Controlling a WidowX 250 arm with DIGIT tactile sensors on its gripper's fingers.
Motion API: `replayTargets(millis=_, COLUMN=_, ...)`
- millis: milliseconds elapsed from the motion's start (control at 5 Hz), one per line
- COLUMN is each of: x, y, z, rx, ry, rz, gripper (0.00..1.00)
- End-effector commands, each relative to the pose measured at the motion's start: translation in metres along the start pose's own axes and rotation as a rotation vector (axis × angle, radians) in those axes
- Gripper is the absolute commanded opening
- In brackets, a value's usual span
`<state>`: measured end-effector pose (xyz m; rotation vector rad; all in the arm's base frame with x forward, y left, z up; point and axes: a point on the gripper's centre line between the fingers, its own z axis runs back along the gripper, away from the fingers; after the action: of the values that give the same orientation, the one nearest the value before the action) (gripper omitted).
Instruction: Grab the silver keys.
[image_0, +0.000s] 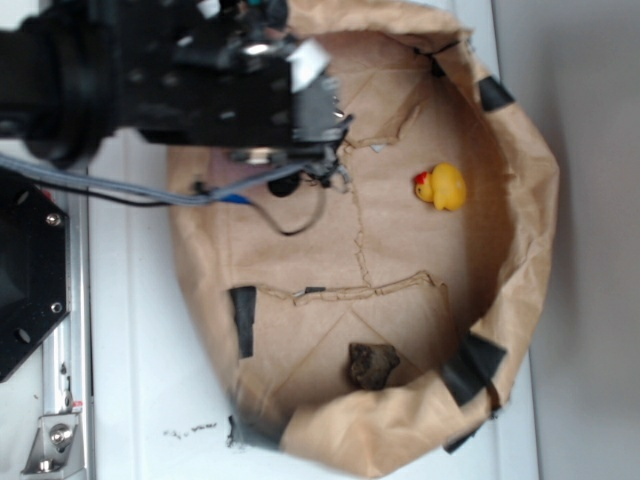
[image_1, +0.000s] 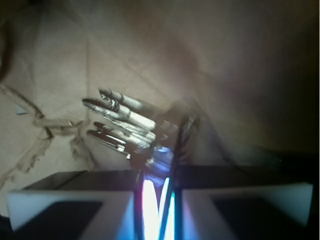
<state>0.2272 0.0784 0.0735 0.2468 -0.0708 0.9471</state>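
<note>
- The exterior view looks steeply down from above on a round brown paper-lined basin (image_0: 520, 150), which fills most of the picture, with the arm coming in from about 10 o'clock.
- It stands well back, so the whole ring of the paper wall shows, from 12 o'clock round to 6 o'clock.
- The wrist view rides on the gripper (image_1: 155, 150), looks along its fingers and sits very near the paper floor.
- Both views share the creased, torn paper seam beside the gripper, at about 1 o'clock in the exterior view and 8 o'clock in the wrist view.
</note>
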Motion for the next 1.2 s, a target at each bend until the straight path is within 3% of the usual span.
replayTargets(millis=0, x=0.011, y=-0.016, z=0.108, rx=-0.321, ry=0.075, rz=-0.017, gripper=0.00)
replayTargets(millis=200, x=0.003, y=-0.019, z=0.092, rx=-0.271, ry=0.034, rz=-0.047, gripper=0.00)
replayTargets(millis=400, x=-0.015, y=-0.020, z=0.083, rx=-0.283, ry=-0.008, rz=-0.270, gripper=0.00)
replayTargets(millis=600, x=-0.007, y=-0.027, z=0.079, rx=-0.253, ry=-0.003, rz=-0.194, gripper=0.00)
replayTargets(millis=1000, x=-0.004, y=-0.033, z=0.085, rx=-0.262, ry=-0.010, rz=-0.199, gripper=0.00)
